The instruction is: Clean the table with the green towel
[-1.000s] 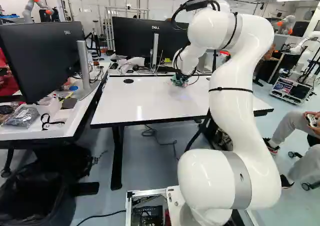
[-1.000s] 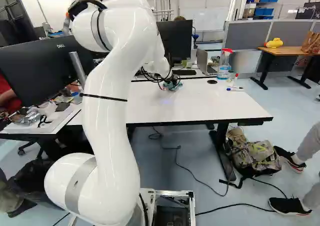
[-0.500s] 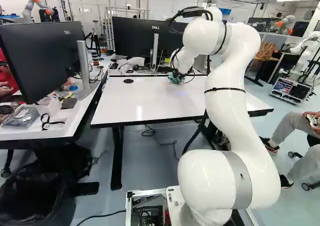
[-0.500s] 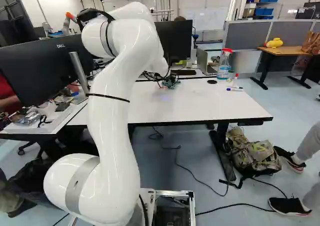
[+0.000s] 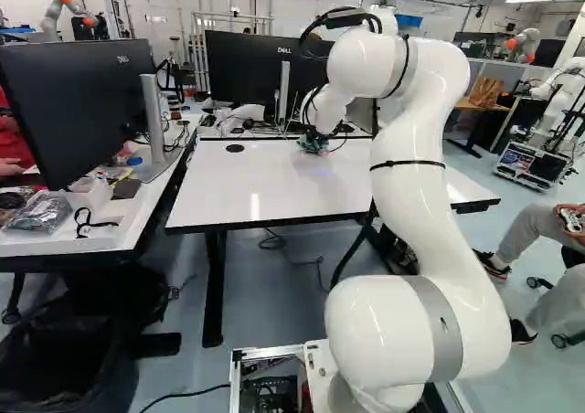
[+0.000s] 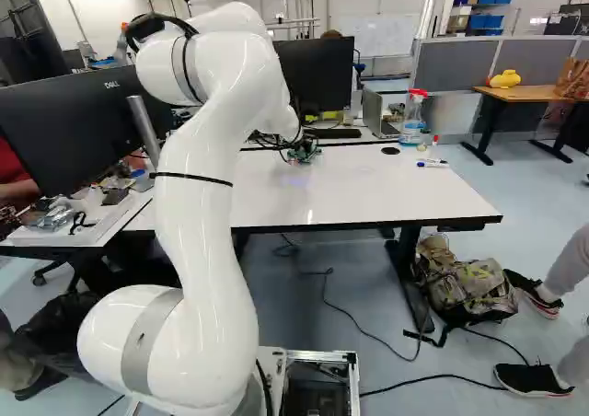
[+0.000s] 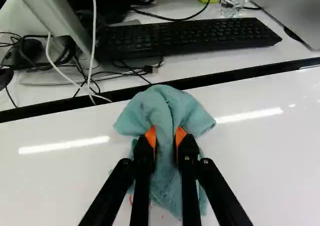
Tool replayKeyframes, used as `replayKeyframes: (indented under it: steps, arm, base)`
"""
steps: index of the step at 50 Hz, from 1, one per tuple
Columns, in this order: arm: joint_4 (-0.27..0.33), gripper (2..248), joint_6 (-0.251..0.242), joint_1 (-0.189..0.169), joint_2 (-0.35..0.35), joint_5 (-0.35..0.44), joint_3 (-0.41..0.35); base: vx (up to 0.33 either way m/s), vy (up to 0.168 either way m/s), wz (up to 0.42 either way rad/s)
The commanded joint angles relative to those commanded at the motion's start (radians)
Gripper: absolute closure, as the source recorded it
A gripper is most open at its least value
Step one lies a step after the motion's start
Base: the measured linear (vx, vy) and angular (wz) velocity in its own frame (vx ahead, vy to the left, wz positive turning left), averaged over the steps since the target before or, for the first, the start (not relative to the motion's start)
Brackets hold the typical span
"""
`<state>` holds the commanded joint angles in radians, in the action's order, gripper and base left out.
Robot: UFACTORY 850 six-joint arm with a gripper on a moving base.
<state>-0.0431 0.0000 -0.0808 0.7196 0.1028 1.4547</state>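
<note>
Spanning the middle of both base views, the white table (image 5: pixel 274 189) is taken as the landmark for everything else. The white arm (image 5: pixel 416 203) is seen stretched over it from the near side, its wrist brought down close to the table's far edge. To the table's left, a side desk (image 5: pixel 55 241) is overhung by a black monitor (image 5: pixel 73 102), and a second monitor (image 5: pixel 242 75) is placed beyond the far edge. On the floor by the table's right leg, a camouflage backpack (image 6: pixel 469 292) can be seen. Past the far edge, a black keyboard (image 7: pixel 190 38) is laid on another desk. At the table's far right, a spray bottle (image 6: pixel 413 121) is stood upright. The gripper (image 6: pixel 296 149) is held low over the table, just short of the far edge; the bunched green towel (image 7: pixel 165 106) is pinched between its orange pads (image 7: pixel 151 136), which are kept a narrow gap apart by the cloth. A marker (image 6: pixel 433 165) is left lying near the table's far right corner. Small red marks (image 7: pixel 131 199) are shown on the tabletop, beside the towel.
</note>
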Motion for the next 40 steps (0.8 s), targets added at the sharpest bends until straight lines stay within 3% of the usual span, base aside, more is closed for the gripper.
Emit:
replayKeyframes:
  steps: [40]
  arm:
    - [0.0, 189, 0.0, 0.066, -0.129, 0.0, -0.18]
  base:
    - [0.0, 0.0, 0.0]
